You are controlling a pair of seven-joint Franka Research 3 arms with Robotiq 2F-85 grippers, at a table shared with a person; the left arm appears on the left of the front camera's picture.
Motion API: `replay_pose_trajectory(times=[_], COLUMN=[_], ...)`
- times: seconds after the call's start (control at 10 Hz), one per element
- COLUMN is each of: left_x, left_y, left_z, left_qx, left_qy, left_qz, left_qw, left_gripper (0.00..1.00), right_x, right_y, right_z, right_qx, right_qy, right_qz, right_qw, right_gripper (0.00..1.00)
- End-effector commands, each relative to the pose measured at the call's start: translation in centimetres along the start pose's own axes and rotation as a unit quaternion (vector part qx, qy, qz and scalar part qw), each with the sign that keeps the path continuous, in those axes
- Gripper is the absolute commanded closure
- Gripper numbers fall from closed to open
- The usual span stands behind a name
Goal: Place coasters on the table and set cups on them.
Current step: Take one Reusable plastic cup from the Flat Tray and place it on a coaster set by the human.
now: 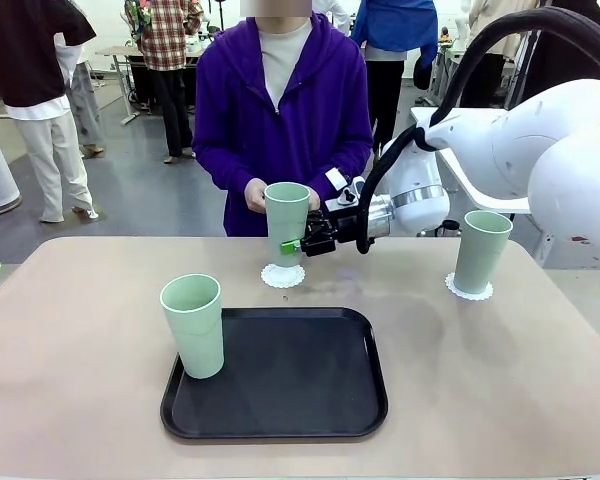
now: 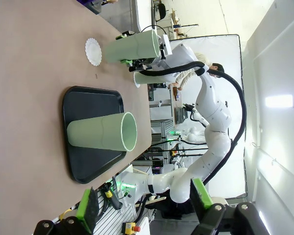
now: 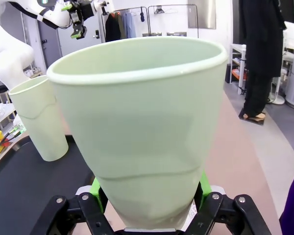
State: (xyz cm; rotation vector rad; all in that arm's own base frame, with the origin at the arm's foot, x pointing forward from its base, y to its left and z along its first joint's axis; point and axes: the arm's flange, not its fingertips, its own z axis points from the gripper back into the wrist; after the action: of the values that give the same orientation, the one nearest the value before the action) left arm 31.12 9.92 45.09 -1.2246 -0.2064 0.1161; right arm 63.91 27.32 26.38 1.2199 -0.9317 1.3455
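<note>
My right gripper point(image 1: 305, 243) is shut on the lower part of a mint-green cup point(image 1: 287, 215), holding it upright just above a white lacy coaster point(image 1: 282, 275) at the far middle of the table point(image 1: 80, 330). In the right wrist view this cup point(image 3: 142, 122) sits between the green pads. The person's hands are close on both sides of it. A second cup point(image 1: 481, 250) stands on a coaster point(image 1: 469, 289) at the right. A third cup point(image 1: 193, 325) stands on the black tray point(image 1: 280, 375). My left gripper point(image 2: 143, 203) is open, high at the table's left edge.
The black tray point(image 2: 88, 103) lies at the near middle of the table, its right half bare. The person in a purple hoodie point(image 1: 280, 110) stands at the far edge. Bare tabletop lies to the left of the tray and between the tray and the right cup.
</note>
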Motion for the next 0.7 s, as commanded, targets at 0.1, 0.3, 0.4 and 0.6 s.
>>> replay_pose_trajectory(times=[0.1, 0.3, 0.4, 0.6], left_x=[0.0, 0.0, 0.0, 0.0], left_y=[0.1, 0.1, 0.1, 0.1], left_z=[0.2, 0.2, 0.2, 0.2], left_qx=[-0.008, -0.008, -0.008, -0.008], left_qy=[-0.002, -0.002, -0.002, -0.002], left_qz=[-0.007, -0.007, -0.007, -0.007], left_qw=[1.0, 1.0, 1.0, 1.0], left_gripper=[0.0, 0.0, 0.0, 0.0], right_x=[-0.8, -1.6, -1.8, -2.4], right_y=[-1.7, -1.8, -1.9, -2.1], right_z=[-0.5, -1.2, -1.4, -2.0], right_qx=[0.017, 0.023, 0.023, 0.028], right_qy=[0.019, 0.028, 0.031, 0.036], right_qz=[-0.025, -0.032, -0.033, -0.034], right_qw=[0.999, 0.999, 0.999, 0.998], right_gripper=[0.18, 0.18, 0.18, 0.18])
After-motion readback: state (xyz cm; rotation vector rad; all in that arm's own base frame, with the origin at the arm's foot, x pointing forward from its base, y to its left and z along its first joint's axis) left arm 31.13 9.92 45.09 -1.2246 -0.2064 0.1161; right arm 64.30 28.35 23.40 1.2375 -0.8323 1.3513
